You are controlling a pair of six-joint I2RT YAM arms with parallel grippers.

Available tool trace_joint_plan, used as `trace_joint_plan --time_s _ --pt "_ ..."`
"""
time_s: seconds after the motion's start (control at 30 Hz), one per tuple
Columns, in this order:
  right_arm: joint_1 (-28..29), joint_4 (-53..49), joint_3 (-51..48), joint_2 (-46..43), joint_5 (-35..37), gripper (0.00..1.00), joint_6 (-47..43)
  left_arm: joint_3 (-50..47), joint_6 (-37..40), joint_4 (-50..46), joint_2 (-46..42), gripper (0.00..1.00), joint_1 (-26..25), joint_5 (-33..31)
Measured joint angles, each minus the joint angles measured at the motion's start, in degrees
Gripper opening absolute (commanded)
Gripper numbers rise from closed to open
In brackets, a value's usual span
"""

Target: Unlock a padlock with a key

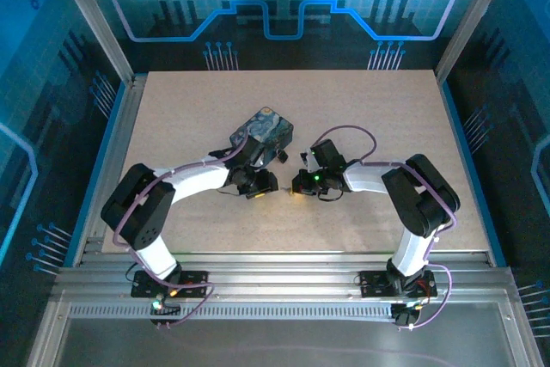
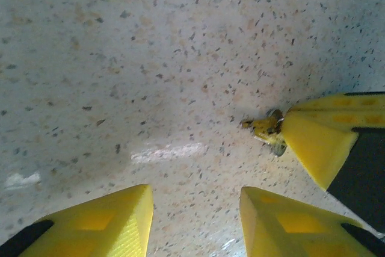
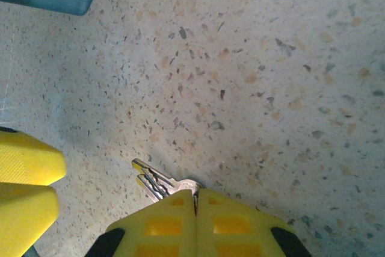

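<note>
Clamping the key by its head, my right jaws are pressed together at the lower centre of the right wrist view. The toothed end projects toward the upper left, low over the desk. My left jaws stand apart with nothing between them. Their yellow tips appear at the lower left edge of that same view, near the key but not touching it. The step in hand, as I judge it, is key secured, lock not yet engaged. The padlock I cannot place with confidence: a small dark item just right of the box in the top view may be it, but it is too small to confirm. The next move calls for the left jaws to take the key by its projecting end, followed by the right jaws letting go. Clearance: both wrists sit close together at frame centre, so contact between them is the main risk, and the box lies just above the left wrist. Open desk runs to the upper right and lower centre, and all desk edges are well apart from the work.
</note>
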Motion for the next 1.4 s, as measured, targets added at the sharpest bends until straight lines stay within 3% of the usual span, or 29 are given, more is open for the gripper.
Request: trace_joint_plan --time_s 0.57,0.93,1.4 --pt "-0.1 2.0 -1.9 -0.8 -3.5 0.01 2.7 0.3 -4.5 10.1 3.8 0.31 0.0 3.1" --pt "-0.2 4.1 -1.9 -1.8 -5.2 0.02 5.0 0.3 -5.4 10.9 3.9 0.26 0.0 3.1" --pt "-0.2 4.2 -1.9 -1.8 -5.3 0.02 5.5 0.2 -5.5 11.2 3.9 0.1 0.0 3.1"
